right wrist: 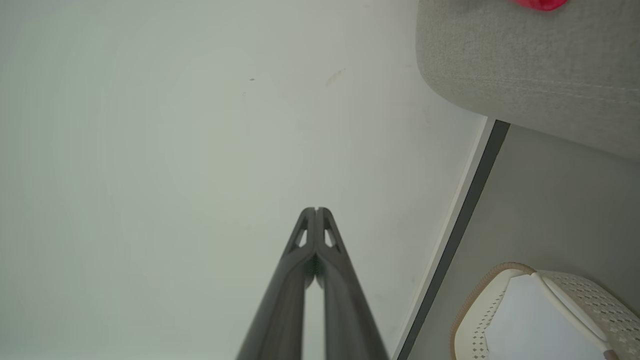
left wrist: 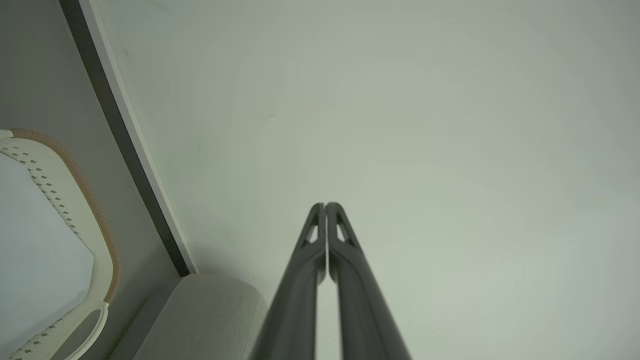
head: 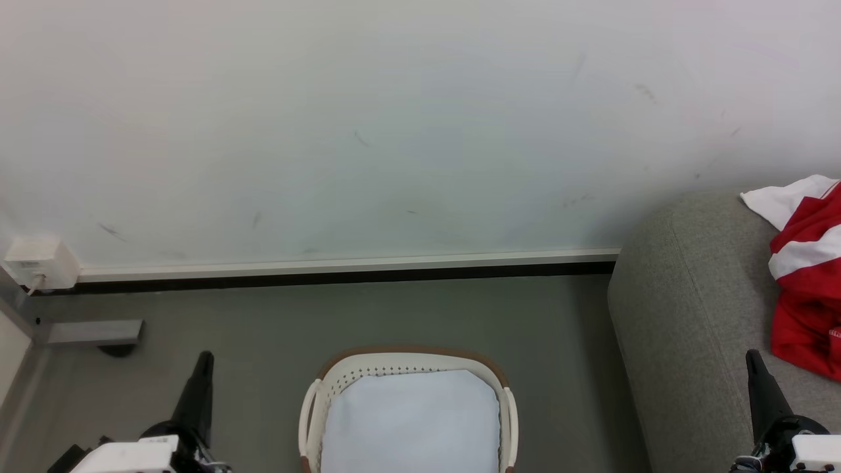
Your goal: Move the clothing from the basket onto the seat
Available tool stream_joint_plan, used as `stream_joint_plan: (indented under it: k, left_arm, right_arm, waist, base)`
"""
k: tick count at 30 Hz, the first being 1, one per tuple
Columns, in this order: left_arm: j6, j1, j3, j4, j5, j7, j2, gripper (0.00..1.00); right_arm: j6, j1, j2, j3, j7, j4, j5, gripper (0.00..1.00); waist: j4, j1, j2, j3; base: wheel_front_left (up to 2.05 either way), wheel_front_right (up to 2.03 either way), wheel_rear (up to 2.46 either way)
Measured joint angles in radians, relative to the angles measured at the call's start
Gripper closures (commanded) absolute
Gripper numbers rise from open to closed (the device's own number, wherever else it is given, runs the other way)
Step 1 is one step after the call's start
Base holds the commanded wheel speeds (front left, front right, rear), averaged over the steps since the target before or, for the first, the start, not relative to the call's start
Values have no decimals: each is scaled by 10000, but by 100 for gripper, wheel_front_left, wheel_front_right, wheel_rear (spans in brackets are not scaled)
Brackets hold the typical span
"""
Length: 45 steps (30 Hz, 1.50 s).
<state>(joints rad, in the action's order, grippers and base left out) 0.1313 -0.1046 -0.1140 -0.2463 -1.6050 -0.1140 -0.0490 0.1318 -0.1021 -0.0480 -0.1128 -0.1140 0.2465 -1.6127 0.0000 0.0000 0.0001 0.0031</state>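
Red fabric with white stripes and white panels, the clothing [head: 809, 282] lies crumpled on the grey upholstered seat [head: 690, 315] at the right edge of the head view, one white corner spread toward the wall [head: 394, 131]. A sliver of that red shows at the top of the right wrist view [right wrist: 537, 4], resting on the same grey cushion [right wrist: 525, 65]. The basket [head: 410, 353], cream plastic with perforated sides and a brown rim, stands on the grey floor [head: 263, 315] well apart from the garment, to the left of the seat, and holds a flat pale liner [head: 410, 420]. Both wrist views catch the basket at their edges [left wrist: 75, 200] [right wrist: 480, 320], and the left wrist view also takes in a rounded corner of the seat [left wrist: 205, 315]. The left gripper [head: 205, 358] rises at the lower left of the head view beside the basket, its two dark fingers pressed together on nothing [left wrist: 325, 206]. The right gripper [head: 752, 356] stands in front of the seat just below the clothing without touching it, its fingers likewise closed tip to tip and holding nothing [right wrist: 316, 210]. A white baseboard [head: 341, 266] runs along the foot of the wall, and a small cream wall box [head: 41, 261] sits at its left end.
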Motion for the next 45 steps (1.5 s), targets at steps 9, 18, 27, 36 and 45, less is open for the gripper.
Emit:
stream_joint_plan:
  k: [9,18,27,36,45]
  left_arm:
    - [2,-1,0,0,0,0,0,100]
    - [2,-1,0,0,0,0,0,100]
    - [0,-1,0,0,0,-2,0,100]
    - [2,-1,0,2,0,0,0,100]
    - [2,-1,0,2,0,0,0,100]
  right_arm:
    - [0,0,0,-2,-4,0,0,100]
    - [0,0,0,-4,-4,0,0,100]
    - [0,0,0,-4,-4,0,0,100]
    - [0,0,2,-6,-6,0,0,100]
    - [0,0,2,-6,-6,0,0,100]
  waist:
    - [0,0,0,0]
    - [0,0,0,0]
    - [0,0,0,0]
    - [0,0,0,0]
    - [0,0,0,0]
  base:
    - [0,0,0]
    - [0,0,0]
    - [0,0,0]
    - [0,0,0]
    - [0,0,0]
